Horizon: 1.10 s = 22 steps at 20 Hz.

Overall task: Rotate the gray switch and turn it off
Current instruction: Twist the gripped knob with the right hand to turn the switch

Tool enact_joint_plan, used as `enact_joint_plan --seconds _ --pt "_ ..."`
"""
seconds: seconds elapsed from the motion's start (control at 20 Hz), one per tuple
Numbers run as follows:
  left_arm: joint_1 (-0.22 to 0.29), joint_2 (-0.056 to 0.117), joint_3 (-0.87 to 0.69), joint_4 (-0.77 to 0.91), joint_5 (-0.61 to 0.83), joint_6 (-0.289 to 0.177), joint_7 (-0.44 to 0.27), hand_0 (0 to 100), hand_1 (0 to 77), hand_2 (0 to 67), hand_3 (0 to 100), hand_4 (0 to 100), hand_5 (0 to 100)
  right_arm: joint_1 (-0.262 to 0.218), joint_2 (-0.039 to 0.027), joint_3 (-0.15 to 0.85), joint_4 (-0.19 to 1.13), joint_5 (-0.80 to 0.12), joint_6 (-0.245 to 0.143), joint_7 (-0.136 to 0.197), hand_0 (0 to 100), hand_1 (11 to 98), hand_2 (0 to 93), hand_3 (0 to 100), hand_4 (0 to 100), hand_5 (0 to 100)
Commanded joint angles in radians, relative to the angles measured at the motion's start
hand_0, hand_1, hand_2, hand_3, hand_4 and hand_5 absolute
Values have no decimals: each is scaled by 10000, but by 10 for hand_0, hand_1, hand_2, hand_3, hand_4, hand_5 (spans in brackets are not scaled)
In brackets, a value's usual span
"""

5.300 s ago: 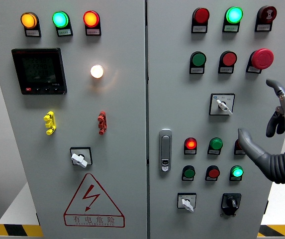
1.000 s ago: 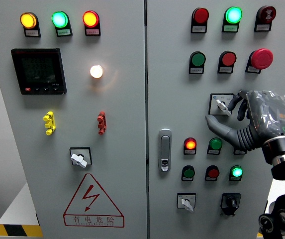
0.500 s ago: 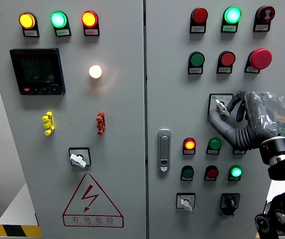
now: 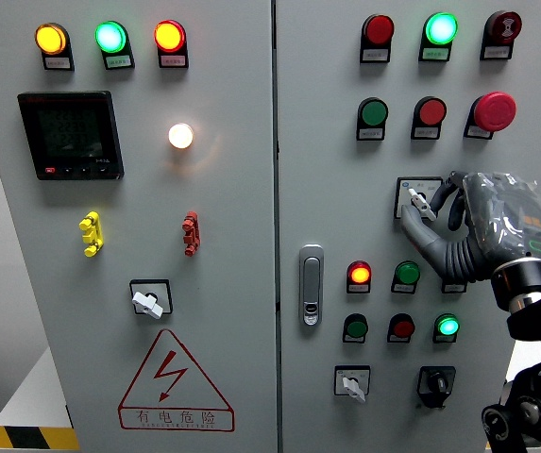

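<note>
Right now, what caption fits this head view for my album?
Robot's right hand pinches the gray switch on a control cabinet of glowing lamps.

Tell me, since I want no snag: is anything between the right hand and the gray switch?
Nothing visible. The right hand is already at the gray switch, its fingers at the knob with no object between.

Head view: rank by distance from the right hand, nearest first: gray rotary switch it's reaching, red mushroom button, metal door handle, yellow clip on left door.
1. Gray rotary switch, at the right hand's fingertips.
2. Red mushroom button, above the hand, upper right.
3. Metal door handle, left of the hand, at the right door's edge.
4. Yellow clip, far left, on the left door.
</note>
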Motion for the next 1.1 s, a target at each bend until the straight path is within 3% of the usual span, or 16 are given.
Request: enact_joint_plan --seconds 0.0,0.5,1.05 --pt "0 0 0 1 0 0 2 0 0 131 183 95 118 15 10 -47 -14 -2 15 -79 432 329 634 849 797 840" --pt "0 0 0 1 0 0 3 0 0 131 183 96 118 61 11 -77 -14 -17 15 -171 502 341 639 853 797 842" --pt "0 0 0 1 0 0 -13 0 0 131 183 95 118 46 11 -77 -14 -2 15 -202 655 345 651 858 797 844"
